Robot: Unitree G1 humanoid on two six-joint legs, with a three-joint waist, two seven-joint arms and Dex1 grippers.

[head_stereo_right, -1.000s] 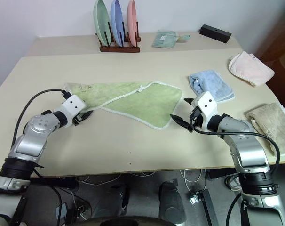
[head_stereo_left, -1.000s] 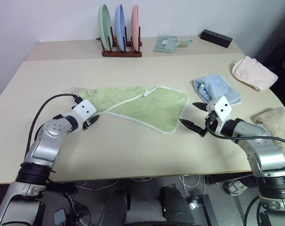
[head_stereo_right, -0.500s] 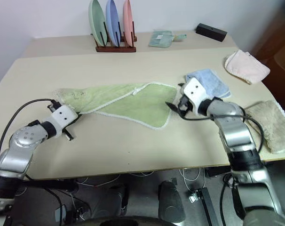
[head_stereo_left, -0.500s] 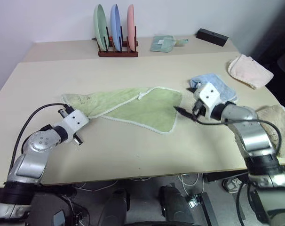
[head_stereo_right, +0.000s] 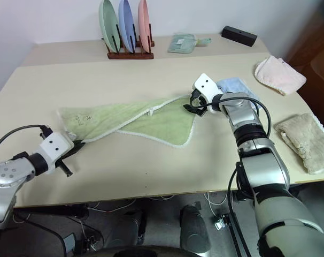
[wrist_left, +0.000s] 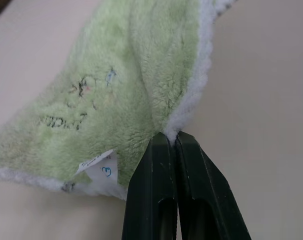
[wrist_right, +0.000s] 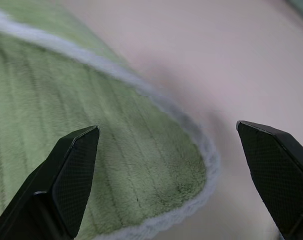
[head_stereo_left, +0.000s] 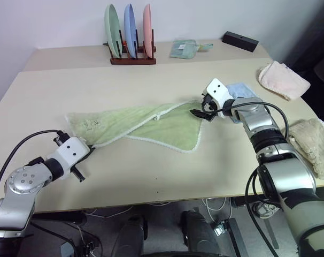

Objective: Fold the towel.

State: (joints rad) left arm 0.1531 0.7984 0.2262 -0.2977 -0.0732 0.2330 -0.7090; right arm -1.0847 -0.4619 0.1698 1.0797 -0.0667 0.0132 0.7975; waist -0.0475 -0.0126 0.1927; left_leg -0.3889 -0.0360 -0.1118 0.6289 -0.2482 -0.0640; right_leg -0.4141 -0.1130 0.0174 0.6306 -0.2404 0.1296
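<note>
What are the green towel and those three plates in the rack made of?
The towel looks like terry cloth, probably cotton: fuzzy pile, soft matte nap, whitish fluffy edging and a small sewn-in label. The plates, green, blue and pink, look smooth with a slight sheen; plastic or glazed ceramic, the view cannot settle which. Their rack looks like dark brown wood.

Light green terry towel (head_stereo_left: 151, 120) with whitish edging, partly folded over itself, flat across the surface (head_stereo_left: 151, 171).
</note>
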